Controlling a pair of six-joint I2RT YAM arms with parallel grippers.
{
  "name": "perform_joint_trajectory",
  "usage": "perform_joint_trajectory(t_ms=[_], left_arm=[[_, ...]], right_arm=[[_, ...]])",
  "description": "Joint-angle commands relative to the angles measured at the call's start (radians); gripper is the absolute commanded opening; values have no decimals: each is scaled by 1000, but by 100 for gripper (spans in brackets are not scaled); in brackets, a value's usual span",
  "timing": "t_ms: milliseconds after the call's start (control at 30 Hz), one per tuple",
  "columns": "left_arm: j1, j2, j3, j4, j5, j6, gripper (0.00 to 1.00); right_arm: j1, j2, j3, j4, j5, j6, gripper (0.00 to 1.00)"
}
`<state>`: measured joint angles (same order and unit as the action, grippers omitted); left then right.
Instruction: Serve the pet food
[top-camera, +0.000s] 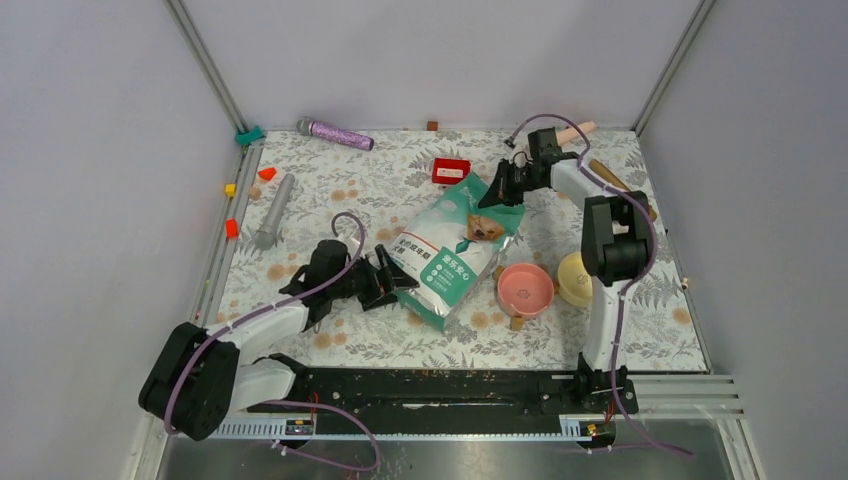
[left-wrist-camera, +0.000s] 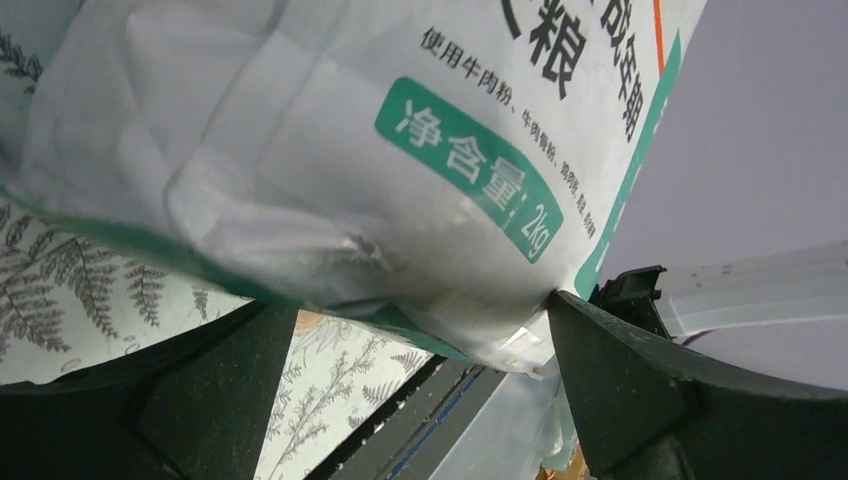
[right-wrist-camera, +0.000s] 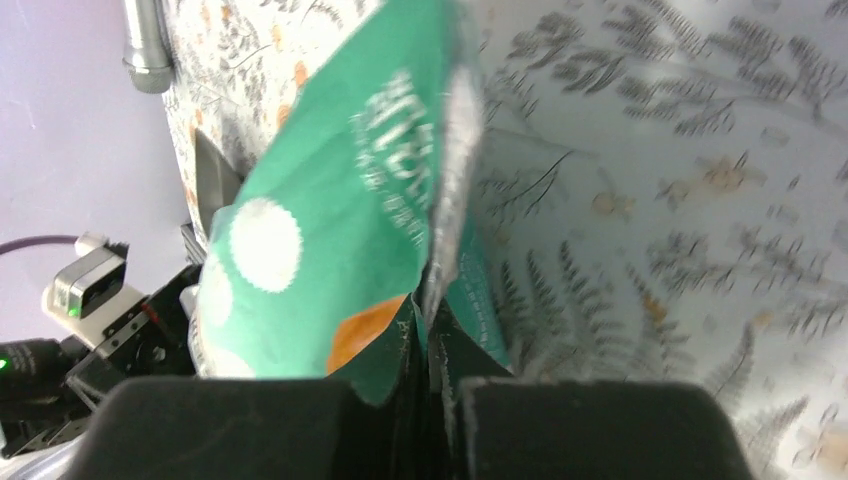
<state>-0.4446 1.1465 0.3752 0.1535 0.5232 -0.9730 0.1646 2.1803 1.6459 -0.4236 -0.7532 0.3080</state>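
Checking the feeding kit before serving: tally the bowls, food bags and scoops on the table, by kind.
Bowls: 2 (pink bowl, yellow bowl)
Food bags: 1 (pet food bag)
Scoops: 1 (grey scoop)
Total: 4

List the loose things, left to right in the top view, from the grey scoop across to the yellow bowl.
grey scoop → pet food bag → pink bowl → yellow bowl

Left gripper (top-camera: 398, 281) spread wide, right gripper (top-camera: 497, 193) apparently pinched closed
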Motion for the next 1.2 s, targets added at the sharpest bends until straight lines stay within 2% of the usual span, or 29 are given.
perform_joint_trajectory(t_ms=[0,200,433,533,700,800,867,1000,1167], left_arm=[[-5,57,46,97,-134,35,98],[-5,73,92,58,-176,52,98],[-5,50,147,-71,-256,95,99],[-4,11,158,-124,-294,112,99],[-5,-68,156,-186,-305,115,99],[-5,-135,150,-216,-301,108,99],[-5,-184,154,-245,-297,111,99],[-4,-278,179,-300,-241,119,99],[-16,-337,198,-243,-38,41,99]], right_arm=[[60,-283,-75,-3,-105,57,0],[179,-590,-121,9,-21,111,0],[392,-771,-66,-49,160,175,0],[504,-804,-19,-103,334,183,0],[628,-808,-28,-120,583,309,0],[688,-780,-6,-122,663,325,0],[708,-740,46,-156,655,282,1],[710,-695,142,-276,722,183,28],[709,-744,102,-274,815,94,70]])
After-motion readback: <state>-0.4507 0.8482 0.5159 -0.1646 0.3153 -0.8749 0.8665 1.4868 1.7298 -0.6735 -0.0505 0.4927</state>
